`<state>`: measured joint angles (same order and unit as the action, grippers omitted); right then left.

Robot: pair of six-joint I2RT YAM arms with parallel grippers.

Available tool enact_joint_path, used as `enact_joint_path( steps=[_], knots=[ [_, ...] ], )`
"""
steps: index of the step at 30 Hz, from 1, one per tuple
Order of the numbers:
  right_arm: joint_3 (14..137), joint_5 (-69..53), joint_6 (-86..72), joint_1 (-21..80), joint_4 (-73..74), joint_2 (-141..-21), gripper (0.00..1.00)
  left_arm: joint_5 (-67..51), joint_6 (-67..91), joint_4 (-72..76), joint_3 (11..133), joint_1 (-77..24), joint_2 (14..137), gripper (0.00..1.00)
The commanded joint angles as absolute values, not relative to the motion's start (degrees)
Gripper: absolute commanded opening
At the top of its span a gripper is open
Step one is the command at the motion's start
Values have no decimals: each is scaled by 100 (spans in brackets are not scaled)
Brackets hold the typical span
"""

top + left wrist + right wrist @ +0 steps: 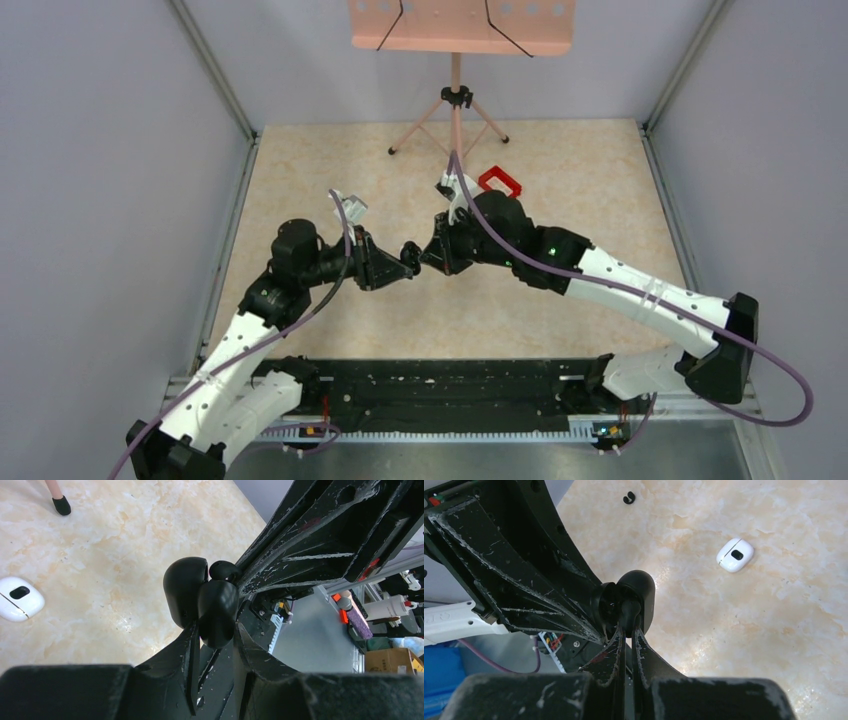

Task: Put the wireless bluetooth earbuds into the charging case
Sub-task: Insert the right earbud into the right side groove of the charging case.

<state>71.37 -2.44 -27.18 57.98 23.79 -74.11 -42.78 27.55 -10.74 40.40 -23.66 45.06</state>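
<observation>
Glossy black oval charging case held aloft, tiny black rounded earbud at its top edge.
The case stands upright in the left gripper (two rounded halves show, seemingly hinged open); the bud, pinched by the right gripper, touches it.

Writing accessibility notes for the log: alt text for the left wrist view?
The left gripper clamps a glossy black oval charging case, apparently open, while the right gripper holds a tiny black rounded earbud at its top edge. A small white rounded-square object lies at left on the beige marbled table.
</observation>
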Motion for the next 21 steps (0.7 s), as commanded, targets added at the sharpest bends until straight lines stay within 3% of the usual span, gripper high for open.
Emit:
enact_joint_path(
  steps=[1, 21],
  knots=[
    [7477, -26, -2608, 5888, 2320, -7491, 0, -4459, 2745, -896, 4326, -2381, 4512, 0],
    [8082, 941, -2530, 6310, 2895, -8167, 0, -4549, 2810, -820, 4328, -2398, 4505, 0]
  ],
)
